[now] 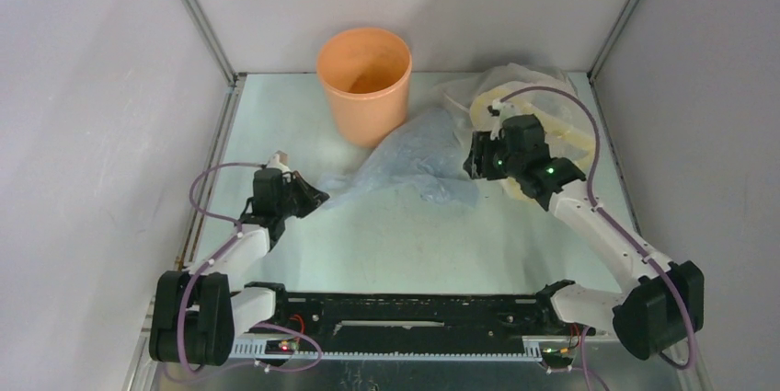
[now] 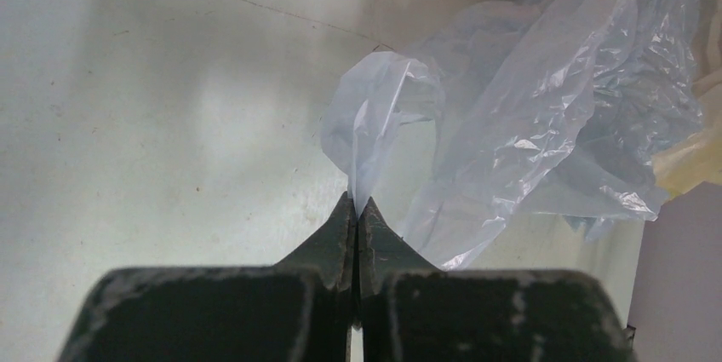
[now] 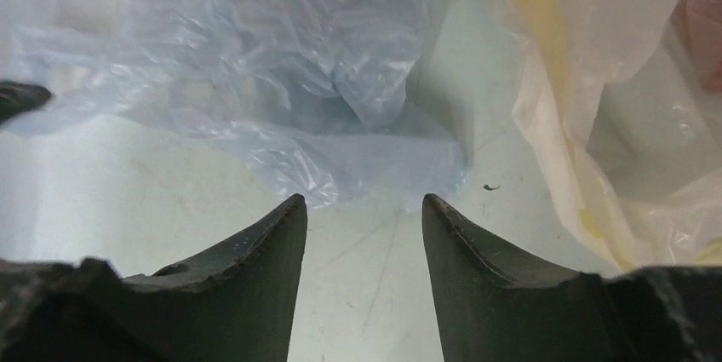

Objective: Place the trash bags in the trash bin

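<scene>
Left fingers (image 2: 336, 238) pinched tight on a corner of the trash bag (image 2: 545, 115), which sprawls across the surface (image 1: 405, 235) in front of the orange trash bin (image 1: 364, 83); right fingers (image 3: 264, 247) gape empty just short of its far end

We're looking at a lab test cell: plain white panels (image 1: 83, 115) and aluminium posts (image 1: 196, 14) box in the pale table (image 1: 395, 235).

Right arm (image 1: 598, 216) hides much of the clear-and-yellow plastic bundle (image 1: 520, 76) from above. Over at the right wrist, the thin pale blue-grey film bag (image 3: 281, 64) runs off the top edge.
</scene>
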Controlling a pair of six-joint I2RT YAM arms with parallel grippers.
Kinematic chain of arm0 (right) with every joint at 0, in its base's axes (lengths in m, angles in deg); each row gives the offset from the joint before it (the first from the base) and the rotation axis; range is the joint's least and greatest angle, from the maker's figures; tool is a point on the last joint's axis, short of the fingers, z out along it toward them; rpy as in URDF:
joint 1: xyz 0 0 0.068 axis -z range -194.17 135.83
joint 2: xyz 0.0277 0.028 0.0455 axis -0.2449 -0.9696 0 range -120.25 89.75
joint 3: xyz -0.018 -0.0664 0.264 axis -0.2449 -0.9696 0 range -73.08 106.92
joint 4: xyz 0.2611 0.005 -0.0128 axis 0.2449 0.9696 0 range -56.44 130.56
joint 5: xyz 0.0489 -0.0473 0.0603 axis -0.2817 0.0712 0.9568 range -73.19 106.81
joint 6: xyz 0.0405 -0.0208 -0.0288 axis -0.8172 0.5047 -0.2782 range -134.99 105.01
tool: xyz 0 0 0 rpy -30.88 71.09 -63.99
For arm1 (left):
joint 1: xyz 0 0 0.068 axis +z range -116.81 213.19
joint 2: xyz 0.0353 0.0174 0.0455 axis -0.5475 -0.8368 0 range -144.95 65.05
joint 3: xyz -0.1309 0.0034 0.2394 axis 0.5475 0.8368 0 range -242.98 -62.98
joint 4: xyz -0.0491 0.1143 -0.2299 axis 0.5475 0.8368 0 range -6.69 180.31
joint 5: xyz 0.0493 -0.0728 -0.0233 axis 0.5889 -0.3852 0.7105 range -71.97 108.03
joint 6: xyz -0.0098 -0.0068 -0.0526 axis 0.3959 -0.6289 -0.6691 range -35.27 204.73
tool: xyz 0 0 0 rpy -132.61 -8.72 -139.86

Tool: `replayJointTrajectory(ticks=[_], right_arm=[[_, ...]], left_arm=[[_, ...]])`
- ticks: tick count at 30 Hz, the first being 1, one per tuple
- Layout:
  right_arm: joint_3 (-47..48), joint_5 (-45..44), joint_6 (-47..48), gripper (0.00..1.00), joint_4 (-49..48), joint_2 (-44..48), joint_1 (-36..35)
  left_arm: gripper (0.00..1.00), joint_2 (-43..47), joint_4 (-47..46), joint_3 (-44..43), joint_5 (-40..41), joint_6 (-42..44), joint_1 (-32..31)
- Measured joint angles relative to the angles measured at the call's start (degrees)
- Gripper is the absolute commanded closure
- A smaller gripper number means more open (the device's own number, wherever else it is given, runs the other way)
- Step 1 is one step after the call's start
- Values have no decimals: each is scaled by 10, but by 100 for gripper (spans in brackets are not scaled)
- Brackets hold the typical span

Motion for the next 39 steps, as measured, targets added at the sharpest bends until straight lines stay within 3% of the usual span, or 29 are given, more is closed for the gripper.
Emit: replayJointTrajectory(ticks=[5,12,16,21,23,25,32,34,39], right_arm=[[-13,-92,12,59,-10,-48,-65],[-12,-180,4,100,-32,-146,-59],[-4,-203,1,100,-36,-196,-61],[16,-210,10,100,-41,-253,-98],[28,-209,19,100,-40,-276,-115],[45,-208,32,100,-36,-299,-137],[79,-166,50,100,-30,-311,-247],[80,-137,48,100,-35,-299,-280],[81,-63,44,86,-48,-252,-334]], left_arm=[[97,6,3,0,7,0,1],[96,40,13,-4,45,-9,14],[91,35,19,-26,51,-10,21],[75,2,7,-54,47,-11,21],[63,-9,3,-60,46,-14,22],[45,-17,3,-65,45,-15,22],[2,-11,14,-85,52,-18,22],[0,15,35,-85,67,-16,22],[0,106,86,-85,94,-8,22]])
